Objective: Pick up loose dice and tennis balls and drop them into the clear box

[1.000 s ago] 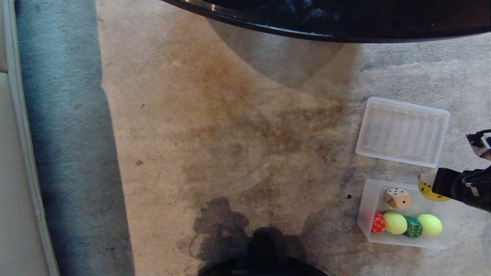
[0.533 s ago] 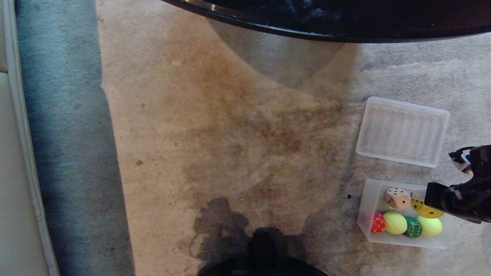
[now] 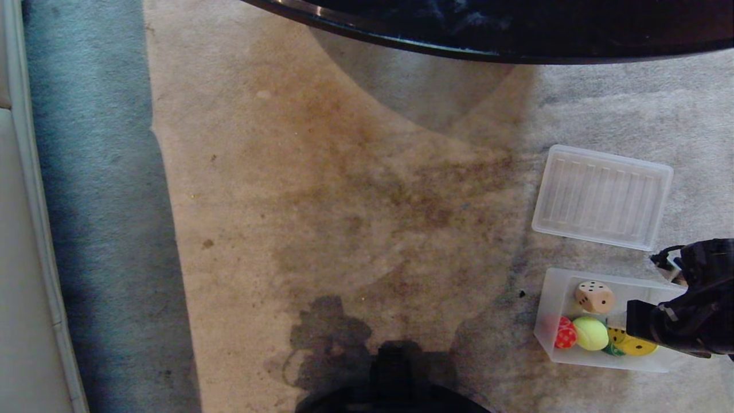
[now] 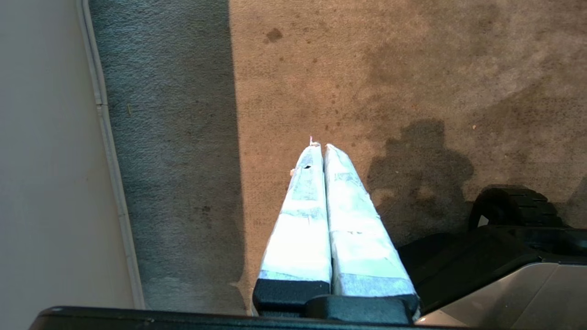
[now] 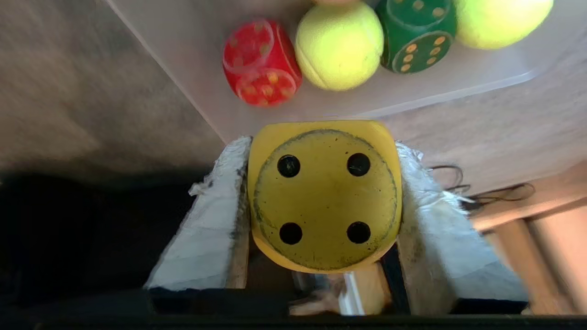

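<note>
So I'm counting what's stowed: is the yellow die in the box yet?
Not yet. The right pincer grips the yellow die above the clear box.

Lid (image 3: pixel 602 197) behind clear box (image 3: pixel 551 310).

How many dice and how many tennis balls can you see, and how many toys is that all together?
Dice: 4, the tan die, red die and green die in the clear box, and the yellow die held in the right gripper.
Tennis balls: 2, one and another, both in the box.
Total: 6
</note>
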{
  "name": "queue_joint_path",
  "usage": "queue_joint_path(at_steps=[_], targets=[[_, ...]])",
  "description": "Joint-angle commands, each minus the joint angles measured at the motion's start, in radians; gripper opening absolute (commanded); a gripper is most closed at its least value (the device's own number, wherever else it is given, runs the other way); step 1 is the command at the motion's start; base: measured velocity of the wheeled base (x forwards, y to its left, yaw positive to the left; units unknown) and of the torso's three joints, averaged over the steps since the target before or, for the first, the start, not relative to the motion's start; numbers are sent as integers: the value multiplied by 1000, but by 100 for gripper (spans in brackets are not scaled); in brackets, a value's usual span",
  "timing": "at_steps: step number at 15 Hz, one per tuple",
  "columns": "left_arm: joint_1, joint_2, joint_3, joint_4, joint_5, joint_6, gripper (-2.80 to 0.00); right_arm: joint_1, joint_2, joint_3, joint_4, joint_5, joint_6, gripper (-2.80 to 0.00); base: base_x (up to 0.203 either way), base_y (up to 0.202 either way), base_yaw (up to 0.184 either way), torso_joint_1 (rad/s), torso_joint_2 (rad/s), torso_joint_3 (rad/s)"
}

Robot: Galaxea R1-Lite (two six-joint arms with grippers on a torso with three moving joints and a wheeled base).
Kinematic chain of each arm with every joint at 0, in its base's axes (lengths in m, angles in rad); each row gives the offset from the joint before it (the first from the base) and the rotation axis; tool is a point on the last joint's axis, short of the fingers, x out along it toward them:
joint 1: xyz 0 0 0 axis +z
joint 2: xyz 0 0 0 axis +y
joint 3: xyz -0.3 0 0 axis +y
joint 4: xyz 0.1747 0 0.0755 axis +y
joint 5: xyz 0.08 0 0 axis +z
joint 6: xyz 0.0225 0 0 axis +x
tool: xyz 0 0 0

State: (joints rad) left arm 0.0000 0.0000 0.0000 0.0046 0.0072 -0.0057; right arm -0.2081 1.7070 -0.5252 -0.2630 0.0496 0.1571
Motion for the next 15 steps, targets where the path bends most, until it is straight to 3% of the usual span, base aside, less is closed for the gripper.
queue_joint_path(at_steps=[1, 9, 13, 14, 15], targets=[[0, 0, 0, 0, 0, 0, -280, 2, 29, 9, -1, 1, -39, 0, 0, 0, 0, 0, 0, 0], [0, 0, 0, 0, 0, 0, -280, 33, 1, 16, -16, 43, -33, 0, 0, 0, 0, 0, 0, 0], [0, 0, 0, 0, 0, 0, -280, 29, -196, 34, 3, 49, -19, 0, 0, 0, 0, 0, 0, 0], [0, 0, 0, 0, 0, 0, -280, 29, -241, 47, 6, 52, -15, -26, 0, 0, 0, 0, 0, 0], [0, 0, 0, 0, 0, 0, -280, 29, -312, 61, 10, 57, -11, -280, 0, 0, 0, 0, 0, 0]])
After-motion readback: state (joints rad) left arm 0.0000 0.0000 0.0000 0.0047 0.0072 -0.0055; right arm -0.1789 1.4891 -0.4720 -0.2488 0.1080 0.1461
